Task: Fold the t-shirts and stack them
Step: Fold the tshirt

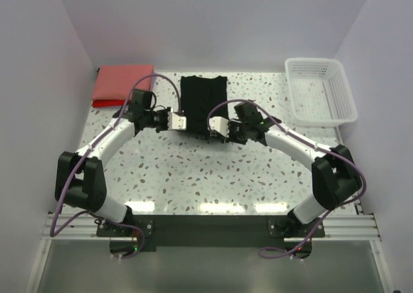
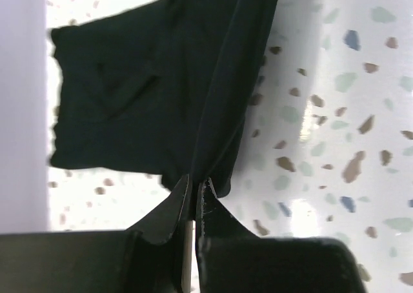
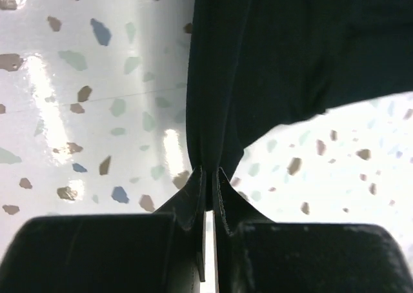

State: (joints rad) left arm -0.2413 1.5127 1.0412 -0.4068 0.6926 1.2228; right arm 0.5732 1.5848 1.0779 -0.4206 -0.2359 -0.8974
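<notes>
The black t-shirt (image 1: pixel 202 102) lies in a long folded strip at the table's far middle. My left gripper (image 1: pixel 185 122) is shut on its near left corner, and my right gripper (image 1: pixel 210 130) is shut on its near right corner. In the left wrist view the black cloth (image 2: pixel 161 93) runs up from my shut left gripper (image 2: pixel 195 182). In the right wrist view the cloth (image 3: pixel 271 60) hangs taut from my shut right gripper (image 3: pixel 210 173). A folded coral-red t-shirt stack (image 1: pixel 122 82) lies at the far left; a purple-blue one does not show.
A white lattice basket (image 1: pixel 321 90) stands at the far right by the wall. The speckled table (image 1: pixel 213 177) spreads in front of the arms. White walls close in on the left, right and back.
</notes>
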